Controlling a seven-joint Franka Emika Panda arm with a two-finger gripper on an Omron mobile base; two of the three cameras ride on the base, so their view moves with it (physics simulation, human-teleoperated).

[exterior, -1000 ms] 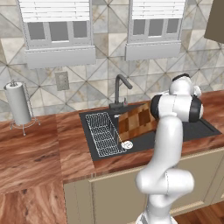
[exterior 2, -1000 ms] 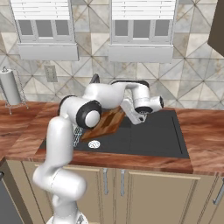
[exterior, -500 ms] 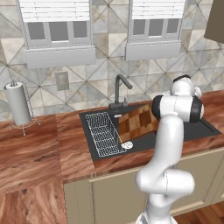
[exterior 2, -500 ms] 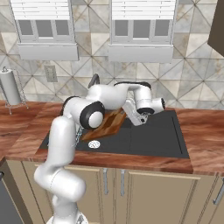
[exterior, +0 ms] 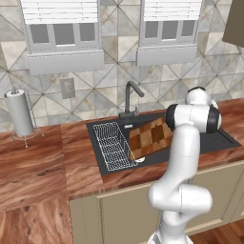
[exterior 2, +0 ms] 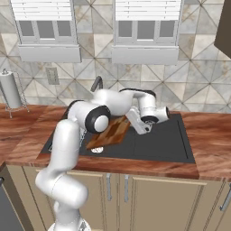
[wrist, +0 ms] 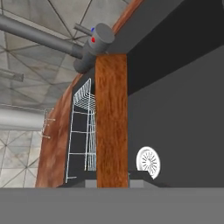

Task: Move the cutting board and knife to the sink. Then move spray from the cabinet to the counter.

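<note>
The chequered wooden cutting board [exterior: 150, 137] [exterior 2: 110, 132] hangs tilted over the black sink [exterior: 219, 140] [exterior 2: 167, 140]. Its lower end leans toward the wire rack side. My gripper [exterior 2: 133, 122] is shut on the board's right end. In the hand view the cutting board [wrist: 111, 122] runs edge-on from between my fingertips [wrist: 139, 176] up toward the faucet [wrist: 65, 43], with my gripper [wrist: 112, 178] clamped on its near end. The knife and the spray are out of view. The reddish-brown counter [exterior: 38, 167] [exterior 2: 212, 149] surrounds the sink.
A white wire rack [exterior: 112, 145] [wrist: 81, 131] fills the sink's left part, with the drain [wrist: 148, 162] beside it. The dark faucet [exterior: 131, 97] stands behind the basin. A paper towel roll [exterior: 20, 114] [exterior 2: 10, 90] stands at the far left. A wall cabinet corner [exterior 2: 224, 27] shows at the upper right.
My hand has sunk a little toward the basin with the cutting board still in its grip. The board's tilt is almost unchanged.
</note>
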